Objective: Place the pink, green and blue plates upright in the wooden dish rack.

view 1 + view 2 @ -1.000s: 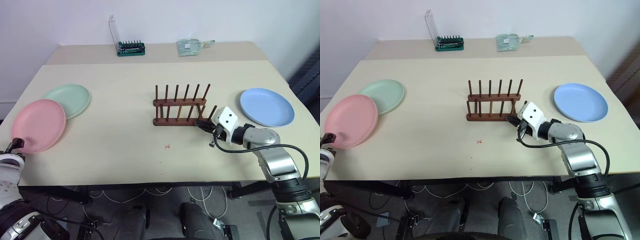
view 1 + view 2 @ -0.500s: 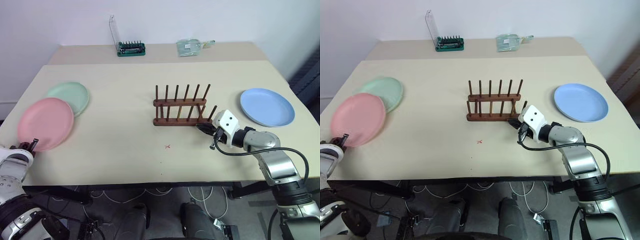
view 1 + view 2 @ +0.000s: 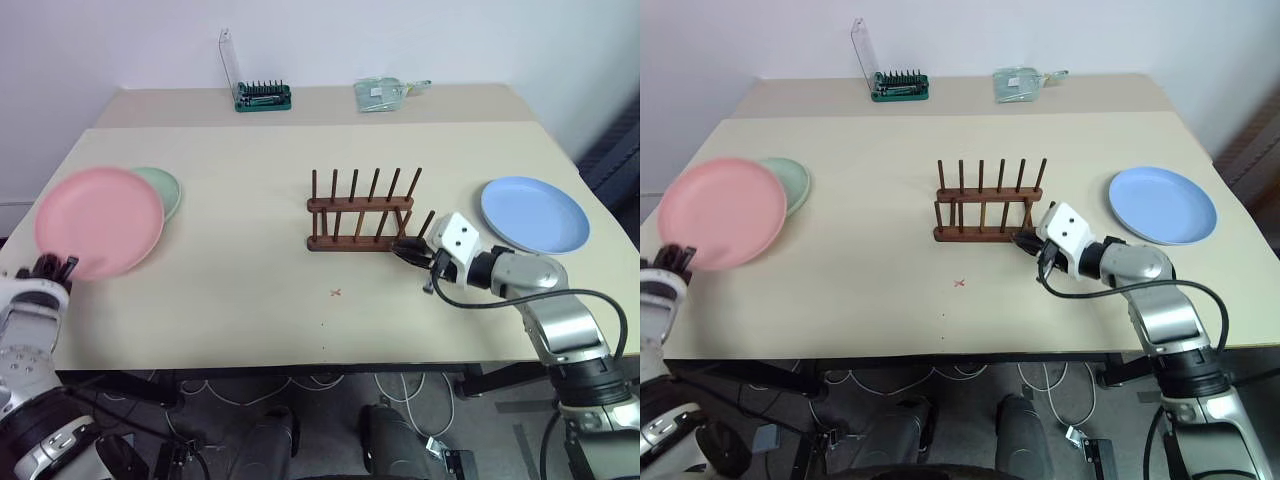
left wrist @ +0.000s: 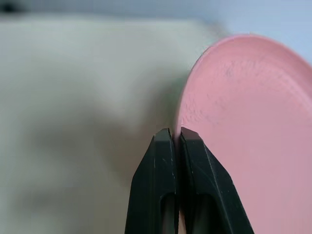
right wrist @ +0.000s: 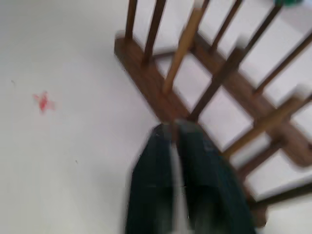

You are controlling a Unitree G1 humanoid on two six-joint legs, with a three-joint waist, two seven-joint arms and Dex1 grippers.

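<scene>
At the table's left edge the left gripper (image 4: 175,139) pinches the pink plate (image 3: 98,222), lifted over the green plate (image 3: 163,190). Mid-table, the rack (image 3: 360,213) is empty; the blue plate (image 3: 533,214) lies near the right edge. The right gripper (image 5: 178,131) is all but shut.

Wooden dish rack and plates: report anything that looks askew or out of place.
The pink plate is off the table, tilted, pinched at its rim by the left gripper. The wooden dish rack holds no plates; the right gripper sits at its near right end. The green plate and blue plate lie flat.
</scene>
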